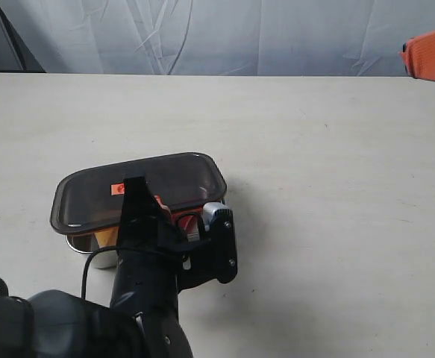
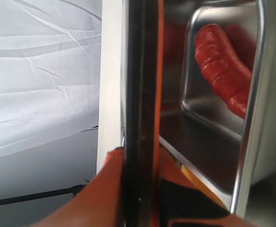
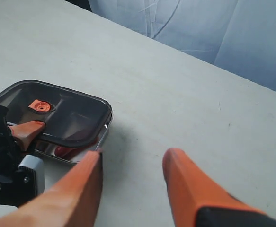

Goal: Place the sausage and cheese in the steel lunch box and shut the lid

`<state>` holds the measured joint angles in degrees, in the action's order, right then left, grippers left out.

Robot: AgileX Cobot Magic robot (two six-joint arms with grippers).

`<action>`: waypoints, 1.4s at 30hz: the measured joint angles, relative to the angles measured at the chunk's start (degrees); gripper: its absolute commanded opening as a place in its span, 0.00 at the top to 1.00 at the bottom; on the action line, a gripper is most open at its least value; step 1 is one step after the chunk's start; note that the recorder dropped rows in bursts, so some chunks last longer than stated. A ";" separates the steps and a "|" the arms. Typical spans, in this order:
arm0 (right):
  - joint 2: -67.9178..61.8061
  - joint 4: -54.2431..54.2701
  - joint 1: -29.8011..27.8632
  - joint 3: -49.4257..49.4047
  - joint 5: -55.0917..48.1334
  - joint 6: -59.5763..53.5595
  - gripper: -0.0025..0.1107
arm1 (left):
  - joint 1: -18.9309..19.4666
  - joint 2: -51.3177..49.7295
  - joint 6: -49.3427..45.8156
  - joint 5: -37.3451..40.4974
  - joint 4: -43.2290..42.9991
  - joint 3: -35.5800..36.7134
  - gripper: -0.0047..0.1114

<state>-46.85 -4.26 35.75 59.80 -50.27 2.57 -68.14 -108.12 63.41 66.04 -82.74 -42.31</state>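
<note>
The dark translucent lid (image 1: 139,188) hangs tilted just over the steel lunch box (image 1: 81,243), and my left gripper (image 1: 154,204) is shut on its near edge. In the left wrist view the lid (image 2: 140,85) runs edge-on between the orange fingers (image 2: 107,189) of the left gripper (image 2: 140,158). The red sausage (image 2: 223,71) lies in one compartment of the box (image 2: 251,123). A sliver of yellow cheese (image 2: 194,182) shows by the divider, and cheese (image 1: 105,237) peeks out under the lid. My right gripper (image 3: 134,158) stands open and empty above bare table, right of the box (image 3: 105,126).
The pale table (image 1: 329,164) stretches wide to the right and behind the box. A wrinkled white backdrop (image 1: 224,33) closes the far edge. The right gripper's orange finger (image 1: 432,52) shows at the top right corner. The left arm's black body (image 1: 150,298) covers the box's near side.
</note>
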 measured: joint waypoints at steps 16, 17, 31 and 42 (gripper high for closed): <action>0.00 0.00 0.00 0.00 0.00 0.00 0.60 | -1.31 0.00 0.01 -3.10 4.06 0.00 0.60; 0.00 0.00 0.00 0.00 0.00 0.00 0.60 | -1.31 0.00 0.01 -3.10 4.11 0.00 0.58; 0.00 0.00 0.00 0.00 -0.05 0.12 0.60 | -1.31 0.00 -0.41 -1.69 5.24 -0.11 0.45; 0.00 0.21 0.00 0.00 -0.18 0.12 0.60 | -1.40 0.45 -5.39 -2.40 8.57 -1.21 0.45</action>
<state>-46.85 -4.05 35.75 59.80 -50.46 2.69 -69.54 -107.67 58.02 63.65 -74.17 -43.51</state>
